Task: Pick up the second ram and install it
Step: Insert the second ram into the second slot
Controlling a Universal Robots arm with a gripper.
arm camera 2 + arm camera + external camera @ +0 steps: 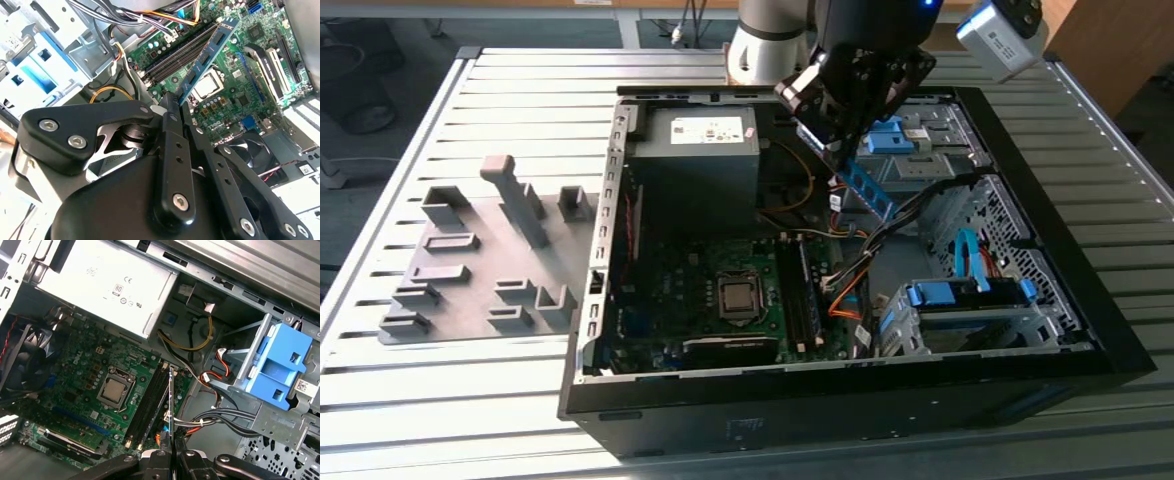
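Second ram (865,187) upper centre-right of exterior view, held aloft over open case (1121,330), slanting down toward motherboard (75,365). Gripper (172,100) closed tight on stick's middle. In first wrist view stick (171,405) runs edge-on, beside dark memory slots (150,405). Judgement: square edge parallel with free slot, keep clear of cable bundle (210,417), press evenly.
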